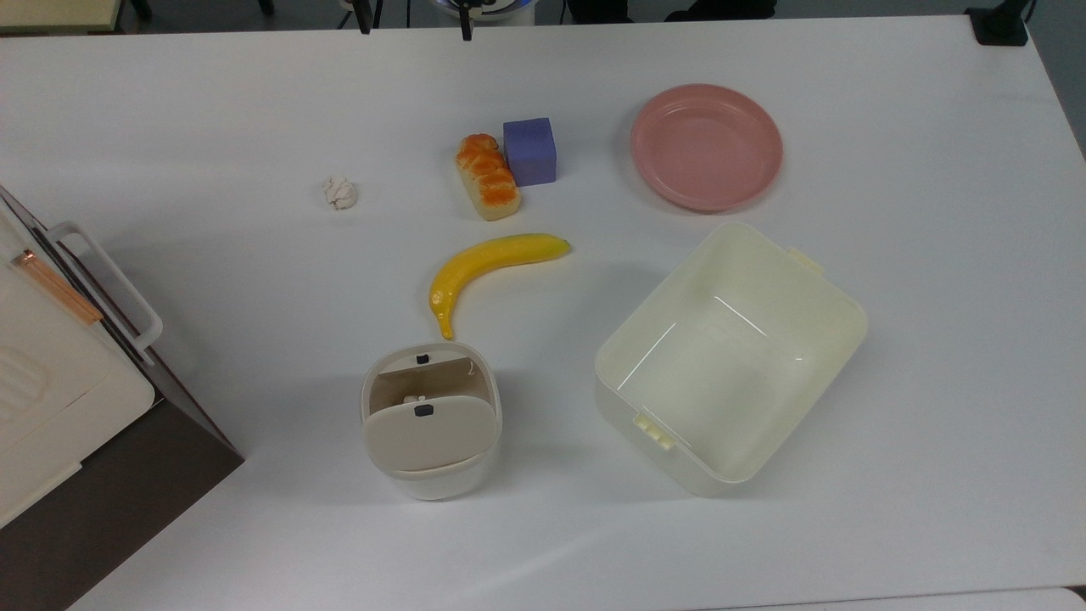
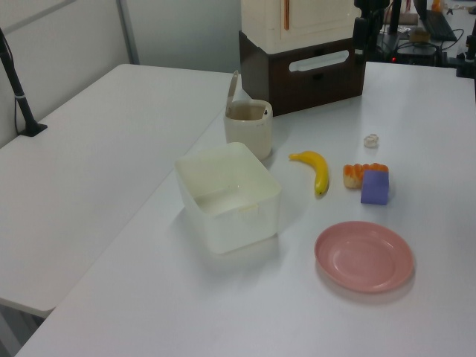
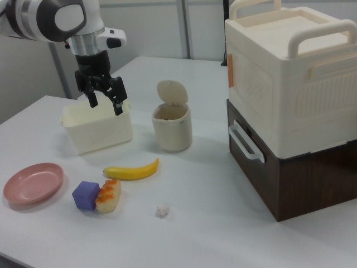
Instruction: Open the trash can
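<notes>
The trash can [image 1: 431, 475] is a small cream-white bin at the near middle of the table in the top view. Its beige lid [image 1: 428, 434] stands tilted up, leaving the inside in sight. It also stands in the left view [image 2: 248, 134] and the right view [image 3: 172, 131], where the lid [image 3: 171, 92] is raised behind the opening. My gripper [image 3: 105, 106] hangs open and empty in the air, well off to the right view's left of the can. Its fingertips [image 1: 464, 25] poke in at the top view's top edge.
A pale-yellow lidless tub [image 1: 836, 318] sits on the top view's right of the can. A banana [image 1: 488, 261], a bread loaf [image 1: 487, 178], a purple block [image 1: 529, 150], a pink plate [image 1: 706, 146] and a paper ball [image 1: 339, 193] lie beyond. A big white box [image 3: 290, 72] rests on a brown base.
</notes>
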